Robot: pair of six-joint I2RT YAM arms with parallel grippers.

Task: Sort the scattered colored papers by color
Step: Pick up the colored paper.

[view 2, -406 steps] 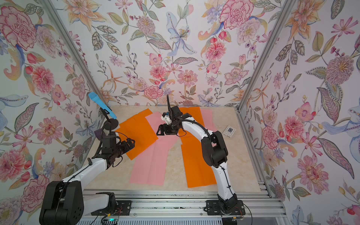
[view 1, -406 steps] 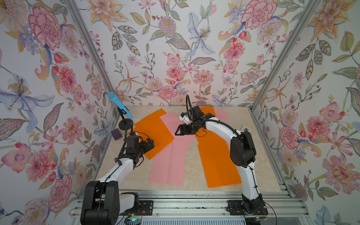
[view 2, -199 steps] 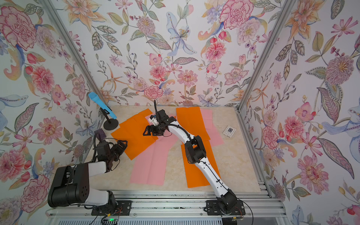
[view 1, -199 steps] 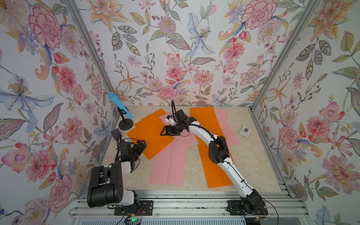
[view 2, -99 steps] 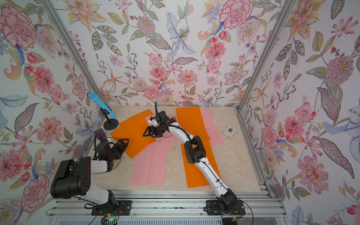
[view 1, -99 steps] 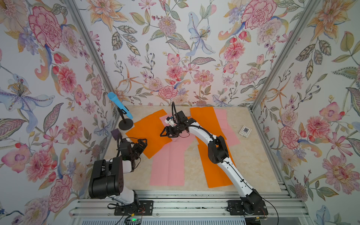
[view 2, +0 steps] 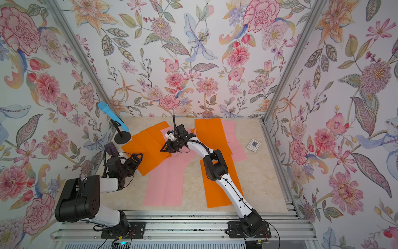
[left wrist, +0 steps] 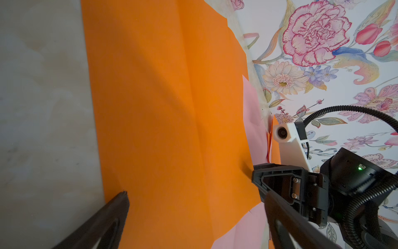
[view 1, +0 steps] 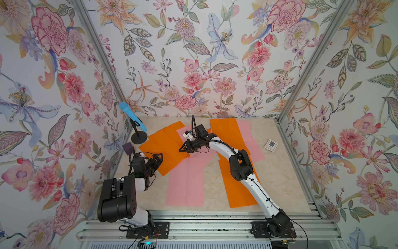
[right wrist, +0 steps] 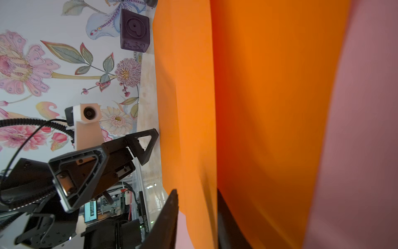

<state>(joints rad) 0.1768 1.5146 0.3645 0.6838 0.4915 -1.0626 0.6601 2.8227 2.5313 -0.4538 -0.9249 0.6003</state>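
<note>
Here the right fingers [right wrist: 167,217] pinch an edge of the orange paper [view 1: 163,142]. The left fingers [left wrist: 107,217] gape wide above it.

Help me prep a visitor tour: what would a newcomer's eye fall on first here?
Bright orange sheets and pink sheets overlap across the pale table, boxed in by loud floral wallpaper. Near the middle, the right gripper pinches the edge of the orange sheet that lies beside a blue microphone on a stand.

The right arm [view 1: 258,189] hides part of the near orange paper [view 1: 237,194].
</note>
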